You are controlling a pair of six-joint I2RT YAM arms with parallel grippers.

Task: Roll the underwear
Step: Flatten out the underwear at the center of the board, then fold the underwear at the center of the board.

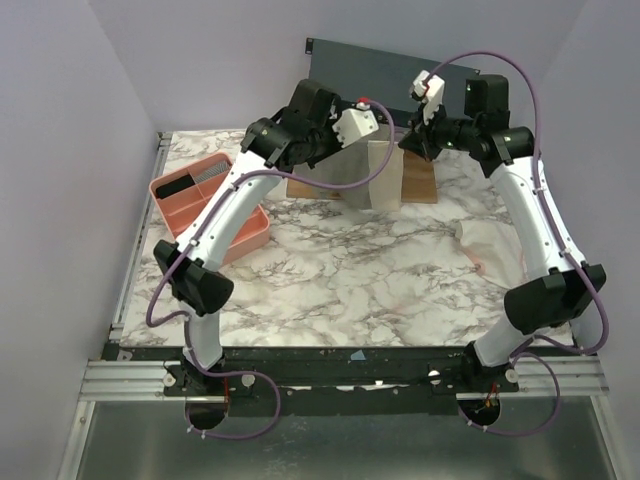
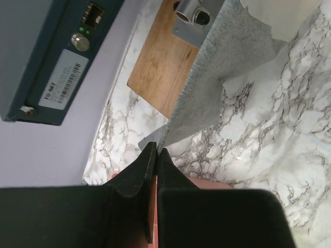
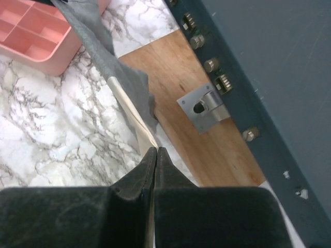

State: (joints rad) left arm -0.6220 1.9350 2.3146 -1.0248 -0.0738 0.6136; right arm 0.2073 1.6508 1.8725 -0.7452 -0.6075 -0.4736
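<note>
You have the underwear off the surface, stretched between both tools. The left tool is pressed together on a grey corner. The right tool is pinched on the edge that carries the pale band. The cloth hangs slack between and below the two tips, its lower edge over the wooden board just ahead of both tools.

This looks like the spreading step: nothing is rolled yet. I judge that the next move calls for drawing both tools towards the arm bases, to the open marble, and lowering the garment so it lies flat without a fold. Keep both pinches at one height, or the cloth may land skewed.

Only the top view shows the span as a whole, a white cloth to the right of the right tool, and the pink tray under the left arm. The left wrist shows how little cloth its pinch holds. The right wrist shows the band running to its tips, and a metal bracket on the board beside them.
</note>
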